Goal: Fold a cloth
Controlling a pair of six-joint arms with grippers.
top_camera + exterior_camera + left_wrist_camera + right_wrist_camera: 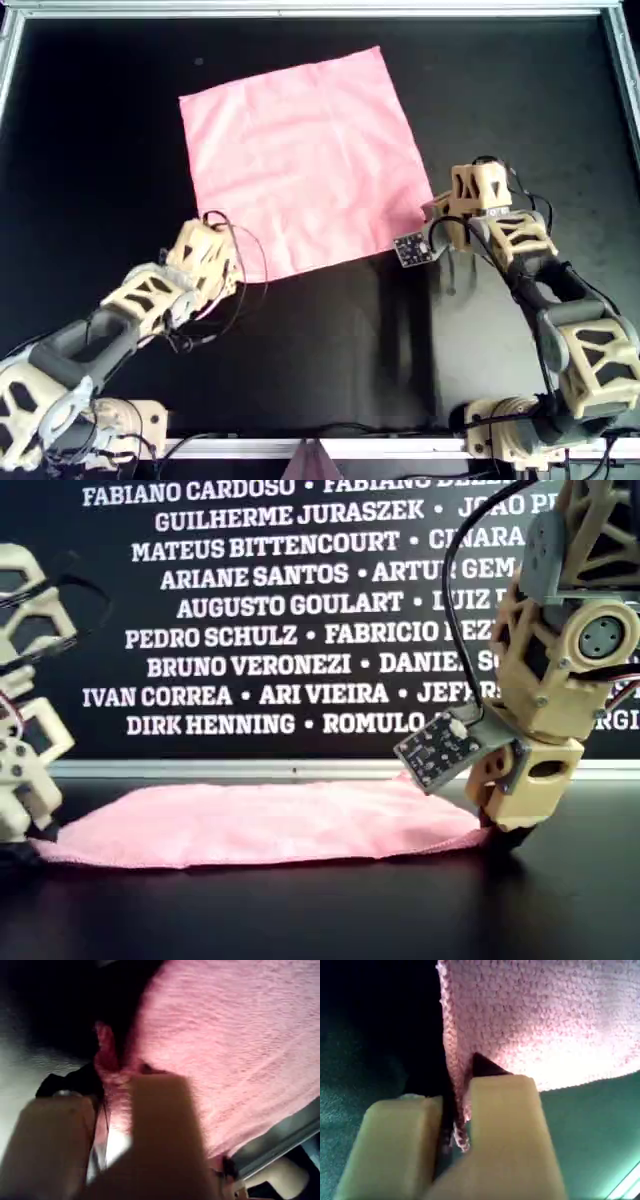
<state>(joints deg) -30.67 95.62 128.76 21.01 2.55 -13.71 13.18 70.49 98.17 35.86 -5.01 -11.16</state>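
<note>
Cloth (310, 160): pink square, spread flat on the black table (330, 340), left of centre and toward the far side, turned slightly so its corners point off-axis. Light wrinkles across the middle.

My first claw (112, 1095): narrow, both fingers pressed onto a bunched bit of cloth edge. View is blurred; the rest of the cloth spreads beyond the fingers.

My second claw (454, 1105): narrow, a cloth corner pinched in the slit between the two tan fingers, hem showing between them.

Overhead view: one arm (150, 295) reaches in from the near left, tip at the cloth's near left corner. The other arm (520, 240) comes from the near right, tip at the near right corner, a small circuit board (412, 248) beside it. The wrist views do not settle which arm is which.

Exterior view: cloth lies low on the table, with a lettered black wall (250, 610) behind.
</note>
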